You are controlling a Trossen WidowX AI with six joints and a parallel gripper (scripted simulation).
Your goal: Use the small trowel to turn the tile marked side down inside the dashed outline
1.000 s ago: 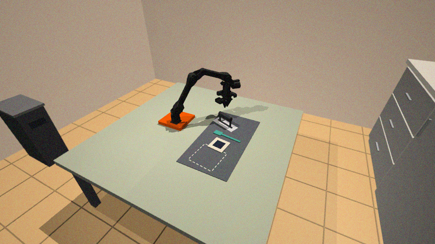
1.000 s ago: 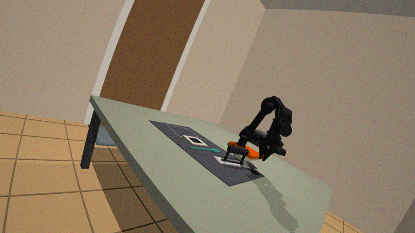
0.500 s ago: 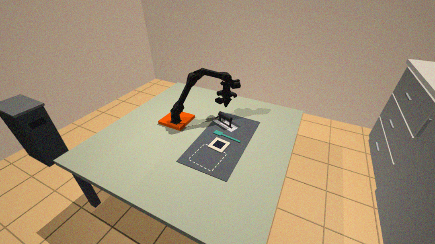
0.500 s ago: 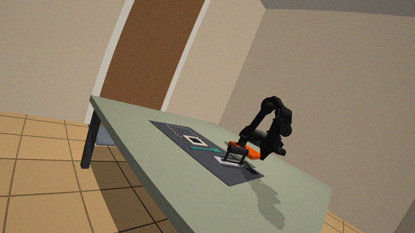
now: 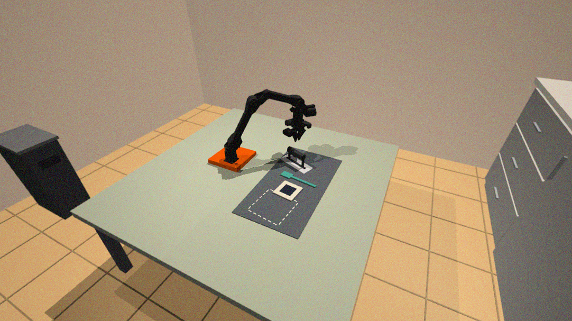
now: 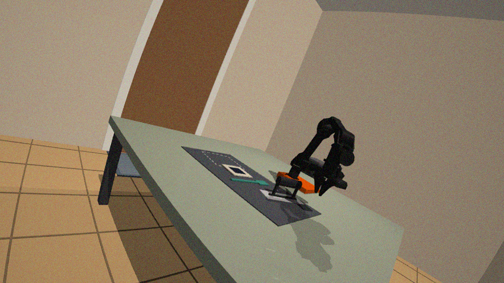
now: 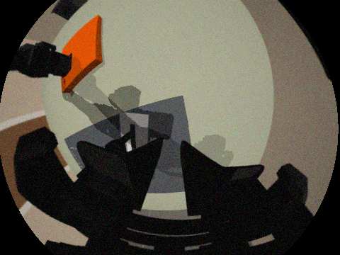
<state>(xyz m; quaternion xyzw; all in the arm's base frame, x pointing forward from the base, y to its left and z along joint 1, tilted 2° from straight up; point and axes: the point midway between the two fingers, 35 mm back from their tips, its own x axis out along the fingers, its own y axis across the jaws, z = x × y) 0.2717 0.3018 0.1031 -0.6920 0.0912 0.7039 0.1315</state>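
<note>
The teal spatula (image 5: 286,175) (image 6: 261,183) lies flat on the dark mat (image 5: 309,209) (image 6: 278,217), beside the tile. The cream tile (image 5: 287,190) (image 6: 237,170) lies flat with its dark square mark facing up, between the spatula and the dashed outline (image 5: 278,224). My gripper (image 5: 297,139) (image 6: 318,193) (image 7: 172,142) points down, well above the table near the mat's far end. Its fingers are partly open with a gap between them and nothing held. In the wrist view the fingers cover part of the mat; the teal spatula and tile are not visible there.
The small trowel, a pale plate with a raised black handle (image 5: 297,152) (image 6: 288,182), stands on the mat near my gripper, beyond the teal spatula; the plate (image 7: 142,132) is partly hidden in the wrist view. The arm's orange base (image 5: 245,155) (image 6: 306,185) (image 7: 85,46) sits beside the mat.
</note>
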